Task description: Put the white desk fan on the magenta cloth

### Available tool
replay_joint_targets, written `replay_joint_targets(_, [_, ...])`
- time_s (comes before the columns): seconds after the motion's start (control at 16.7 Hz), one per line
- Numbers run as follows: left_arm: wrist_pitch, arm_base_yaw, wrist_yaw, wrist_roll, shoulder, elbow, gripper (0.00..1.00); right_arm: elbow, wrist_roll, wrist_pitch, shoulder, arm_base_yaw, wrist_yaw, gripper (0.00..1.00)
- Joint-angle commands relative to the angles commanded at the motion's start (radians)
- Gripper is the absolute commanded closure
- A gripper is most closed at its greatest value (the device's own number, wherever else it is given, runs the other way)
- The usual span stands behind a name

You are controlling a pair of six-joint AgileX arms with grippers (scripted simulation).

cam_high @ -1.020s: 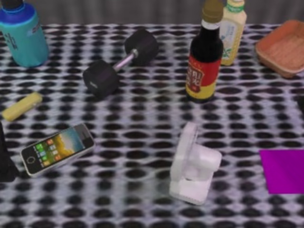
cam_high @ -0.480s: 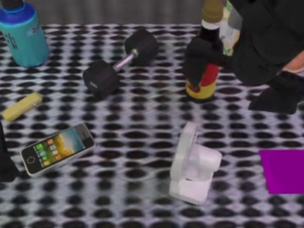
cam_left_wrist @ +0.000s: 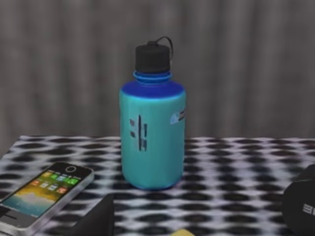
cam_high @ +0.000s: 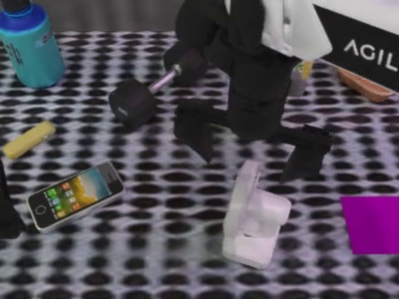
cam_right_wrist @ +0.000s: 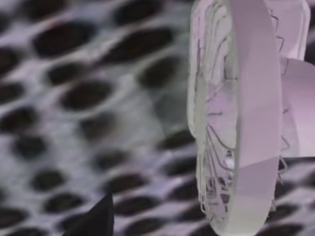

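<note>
The white desk fan (cam_high: 252, 215) stands at the table's front middle, its thin round head toward the left and its blocky base toward the right. The right wrist view shows its head (cam_right_wrist: 241, 113) close up and edge-on. My right gripper (cam_high: 249, 165) hangs open just behind and above the fan, one dark finger (cam_high: 196, 134) to its left and the other to its right, holding nothing. The magenta cloth (cam_high: 373, 224) lies flat at the right edge, bare. My left gripper (cam_high: 6, 212) is parked open at the left edge.
A teal bottle (cam_high: 31, 47) stands at the back left, a black dumbbell (cam_high: 156, 84) beside it. A yellow bar (cam_high: 28, 140) and a smartphone (cam_high: 75, 194) lie at the left. My right arm covers most of the orange-brown tray (cam_high: 368, 87) and the bottles at the back.
My right arm has swung in from the back right to hang over the fan, hiding the dark and pale bottles. The fan and the left arm have not moved.
</note>
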Motion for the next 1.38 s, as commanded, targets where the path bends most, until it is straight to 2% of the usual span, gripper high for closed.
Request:
replay_joint_targets(0.36, [0.000,0.000,0.000,0.000,0.000,0.000,0.00,-0.002,0.001,0.003,0.003,-0.002,0.000,0.00])
replay_joint_targets(0.72, [0.000,0.000,0.000,0.000,0.000,0.000,0.00,-0.170,0.003,0.171,0.004,0.002,0.000,0.00])
replay_joint_targets(1.02, [0.000,0.000,0.000,0.000,0.000,0.000,0.00,-0.192,0.004,0.194,0.005,0.004,0.000,0.00])
replay_joint_targets(1.38, [0.000,0.000,0.000,0.000,0.000,0.000,0.00,-0.192,0.004,0.194,0.005,0.004,0.000,0.45])
